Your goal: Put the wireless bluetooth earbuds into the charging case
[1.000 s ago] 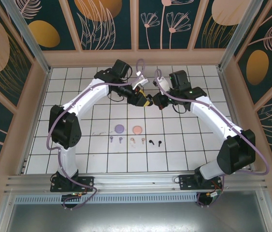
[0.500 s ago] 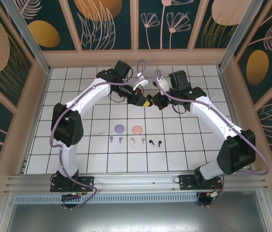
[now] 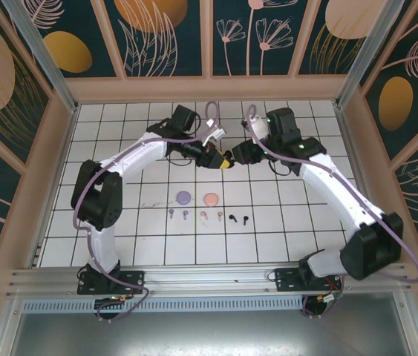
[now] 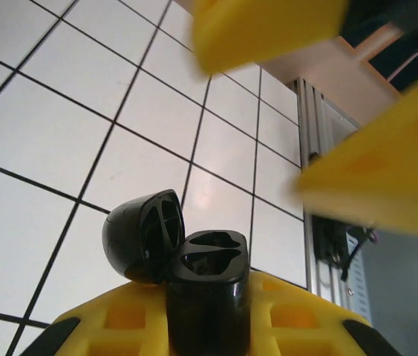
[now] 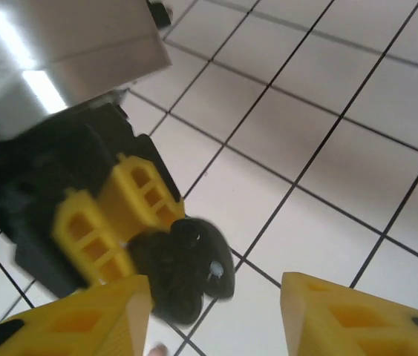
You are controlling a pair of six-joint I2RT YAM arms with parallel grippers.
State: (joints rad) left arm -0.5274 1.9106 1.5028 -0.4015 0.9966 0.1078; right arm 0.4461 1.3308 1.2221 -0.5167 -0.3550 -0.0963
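Observation:
My left gripper [image 3: 220, 160] is shut on the black charging case [image 4: 206, 291], held above the tiles. The case is open, with its lid [image 4: 139, 236] flipped back and two empty sockets showing. My right gripper [image 3: 238, 154] faces it from the right, open, with its yellow fingers [image 5: 75, 324] standing either side of the case [image 5: 188, 268] without touching it. The earbuds lie in a row on the floor: a purple pair [image 3: 178, 215], a pink pair [image 3: 209, 216] and a black pair [image 3: 239, 219].
A round purple case [image 3: 184, 196] and a round pink case [image 3: 210, 199] lie just behind the row of earbuds. Patterned walls enclose the tiled floor [image 3: 119, 237] on three sides.
My left gripper has closed on the black case while my right gripper has let go, opened and drawn back a little. The left gripper has sunk slightly and the right one has risen slightly.

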